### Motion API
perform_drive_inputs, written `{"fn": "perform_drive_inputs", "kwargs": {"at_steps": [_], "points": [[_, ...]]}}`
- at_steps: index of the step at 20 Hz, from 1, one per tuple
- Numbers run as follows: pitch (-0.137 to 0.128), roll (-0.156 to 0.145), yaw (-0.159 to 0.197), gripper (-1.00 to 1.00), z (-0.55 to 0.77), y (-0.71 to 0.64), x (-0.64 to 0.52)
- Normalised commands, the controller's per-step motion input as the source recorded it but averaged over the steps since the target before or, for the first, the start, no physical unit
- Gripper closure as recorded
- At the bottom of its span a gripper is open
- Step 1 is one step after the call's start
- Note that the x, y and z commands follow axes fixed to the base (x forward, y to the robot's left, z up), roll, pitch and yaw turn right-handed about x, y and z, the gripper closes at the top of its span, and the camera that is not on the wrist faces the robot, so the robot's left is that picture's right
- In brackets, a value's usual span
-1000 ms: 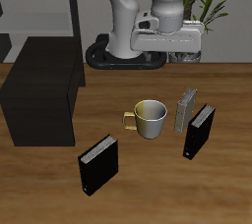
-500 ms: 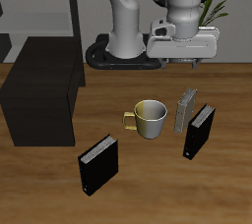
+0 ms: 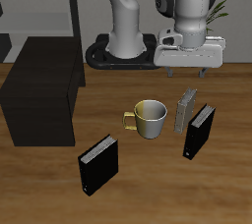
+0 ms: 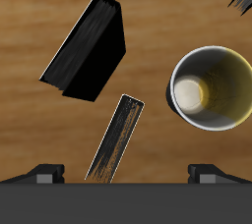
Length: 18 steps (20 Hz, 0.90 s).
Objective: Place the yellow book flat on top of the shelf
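Note:
The yellow book [image 3: 184,111] stands upright on its edge on the table, between a cream mug [image 3: 150,118] and a black book [image 3: 200,132]. In the wrist view it shows edge-on as a thin strip [image 4: 116,138] beside the mug [image 4: 212,88] and the black book [image 4: 87,49]. The shelf [image 3: 39,91] is the big black box at the far side of the table from the book. My gripper [image 3: 189,69] hangs well above the yellow book, open and empty. Both fingertips [image 4: 47,173] show wide apart in the wrist view.
A second black book [image 3: 97,164] stands near the table's front edge. A grey open-frame rack [image 3: 47,12] stands behind the shelf. A potted plant [image 3: 212,7] is at the back, beside the robot's base [image 3: 118,55].
My gripper has moved sideways and down towards the yellow book. Nothing on the table has moved.

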Motion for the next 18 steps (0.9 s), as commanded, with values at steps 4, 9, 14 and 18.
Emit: {"fn": "perform_drive_inputs", "kwargs": {"at_steps": [4,9,14,18], "points": [[-0.03,-0.02,-0.023,-1.0,-0.24,0.05,0.08],[-0.034,-0.01,-0.026,-1.0,-0.2,0.01,0.05],[0.001,0.003,-0.014,-1.0,-0.22,-0.05,-0.05],[0.033,0.027,-0.031,-1.0,-0.28,0.1,-0.05]]}}
